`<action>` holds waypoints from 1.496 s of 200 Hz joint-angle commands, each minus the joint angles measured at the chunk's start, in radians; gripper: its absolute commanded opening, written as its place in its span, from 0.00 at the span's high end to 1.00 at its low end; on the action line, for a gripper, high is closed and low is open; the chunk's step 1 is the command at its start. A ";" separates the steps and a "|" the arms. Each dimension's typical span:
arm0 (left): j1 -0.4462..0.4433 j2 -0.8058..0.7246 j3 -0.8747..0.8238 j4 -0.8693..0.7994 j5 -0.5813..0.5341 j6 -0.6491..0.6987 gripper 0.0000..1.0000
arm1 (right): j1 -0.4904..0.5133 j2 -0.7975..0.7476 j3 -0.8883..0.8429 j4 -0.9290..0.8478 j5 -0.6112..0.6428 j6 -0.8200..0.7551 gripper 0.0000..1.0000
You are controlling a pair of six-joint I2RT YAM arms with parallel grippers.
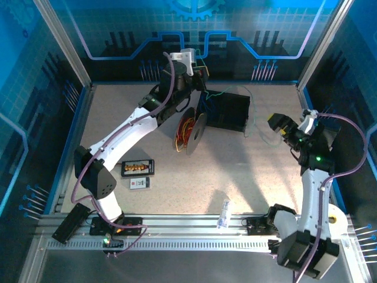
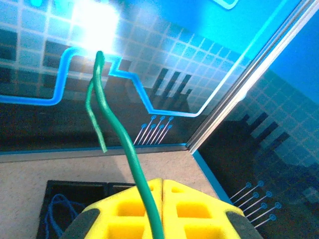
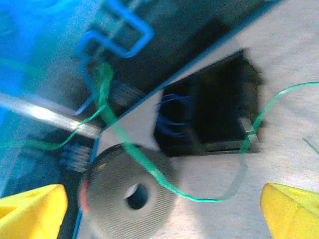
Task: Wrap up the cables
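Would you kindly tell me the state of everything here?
left tool, shut on green cable
right tool, open, empty
green cable, gripped, rest trailing loose
spool, on edge, red and yellow cables wound on
black box, open, blue cables inside

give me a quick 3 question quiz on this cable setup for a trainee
1. True or false: the left pincer is shut on the green cable.
2. The right pincer is: A open, B shut on a red cable, C shut on the reel.
3. What colour are the cables inside the black box?
Key: 1 true; 2 A; 3 blue.
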 commanded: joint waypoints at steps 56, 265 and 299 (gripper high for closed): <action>-0.084 -0.067 -0.159 0.219 -0.008 -0.009 1.00 | 0.575 0.044 0.156 0.018 0.115 -0.388 0.07; -0.086 -0.149 -0.320 0.307 0.071 -0.193 1.00 | 0.640 0.447 0.223 0.458 -0.028 -0.645 0.82; -0.079 -0.159 -0.308 0.269 0.093 -0.196 0.67 | 0.678 0.417 0.210 0.397 0.088 -0.835 1.00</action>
